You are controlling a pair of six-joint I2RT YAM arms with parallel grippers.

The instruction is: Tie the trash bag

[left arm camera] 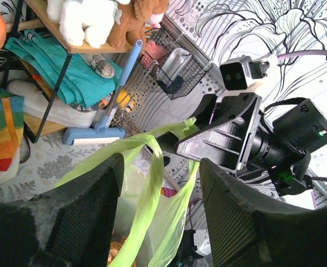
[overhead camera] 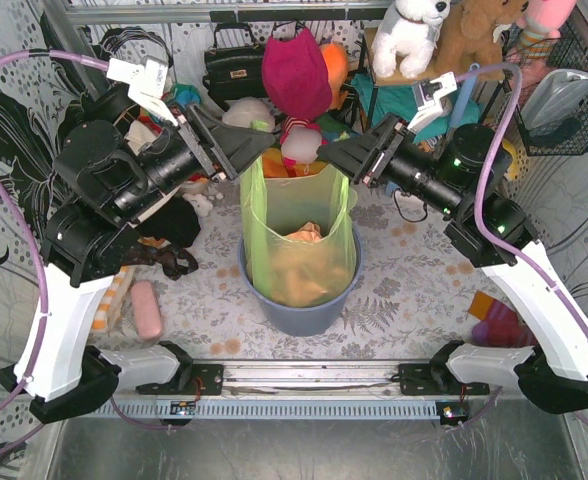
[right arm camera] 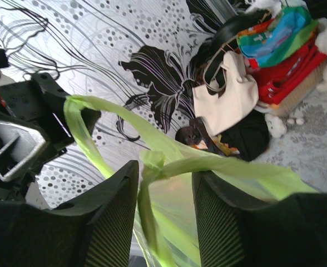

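Note:
The light-green trash bag [overhead camera: 299,215] stands in a blue round bin [overhead camera: 304,315], with tan paper showing through its film. My left gripper [overhead camera: 254,152] is at the bag's top left corner and my right gripper [overhead camera: 336,160] at its top right. In the left wrist view, the left gripper [left arm camera: 162,167] is open, and two twisted bag strips [left arm camera: 147,189] hang loose between its fingers. The right gripper [right arm camera: 164,169] also stands open. A bunched, knot-like fold of the bag [right arm camera: 152,161] lies by its left finger, and a strip runs down the gap unpinched.
Behind the bin are a red-and-pink plush [overhead camera: 296,75], a black handbag [overhead camera: 234,65] and a shelf of stuffed animals [overhead camera: 409,35]. A wire basket [overhead camera: 564,100] hangs at the right. A pink case [overhead camera: 146,308] lies at the front left. A white tote [right arm camera: 227,100] leans on the wall.

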